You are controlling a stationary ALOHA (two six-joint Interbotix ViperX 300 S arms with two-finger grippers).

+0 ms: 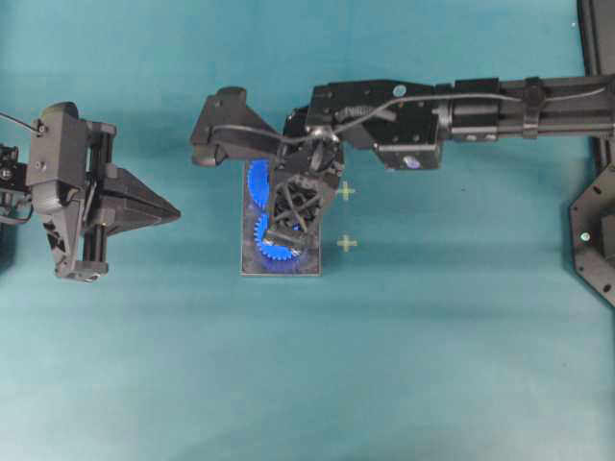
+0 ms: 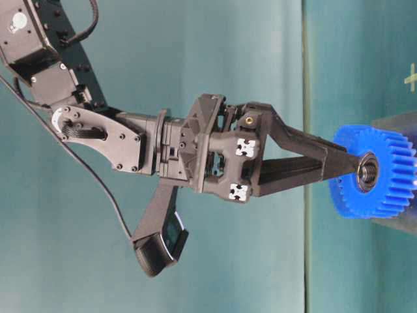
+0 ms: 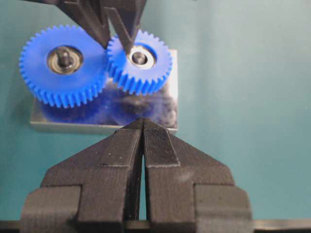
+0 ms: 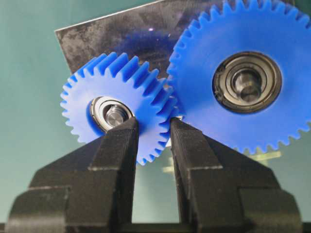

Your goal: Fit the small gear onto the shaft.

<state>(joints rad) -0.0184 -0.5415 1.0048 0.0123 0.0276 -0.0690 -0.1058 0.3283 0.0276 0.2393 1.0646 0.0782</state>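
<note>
We see the small gear (image 4: 116, 114) sitting tilted over the grey plate (image 4: 121, 34), not yet seated flat, with the shaft (image 4: 115, 115) showing as a silver end face in the centre of its bearing hub. Its teeth mesh with those of the larger blue gear (image 4: 245, 80), which sits on its own peg just beside it on the same plate.

The right gripper (image 4: 153, 131) reaches down over the plate from the right of the overhead view. Its jaws stand at a narrow gap astride the near rim of the small gear: one fingertip (image 4: 121, 141) lies over the gear face at the hub, the other outside the teeth, next to the mesh point. We cannot tell whether the pads still press on the gear.

The left gripper (image 3: 142, 127) hovers above the teal bench (image 1: 432, 365), well apart from the plate on its left, pointing toward it. Its jaws are closed together with nothing between them.
</note>
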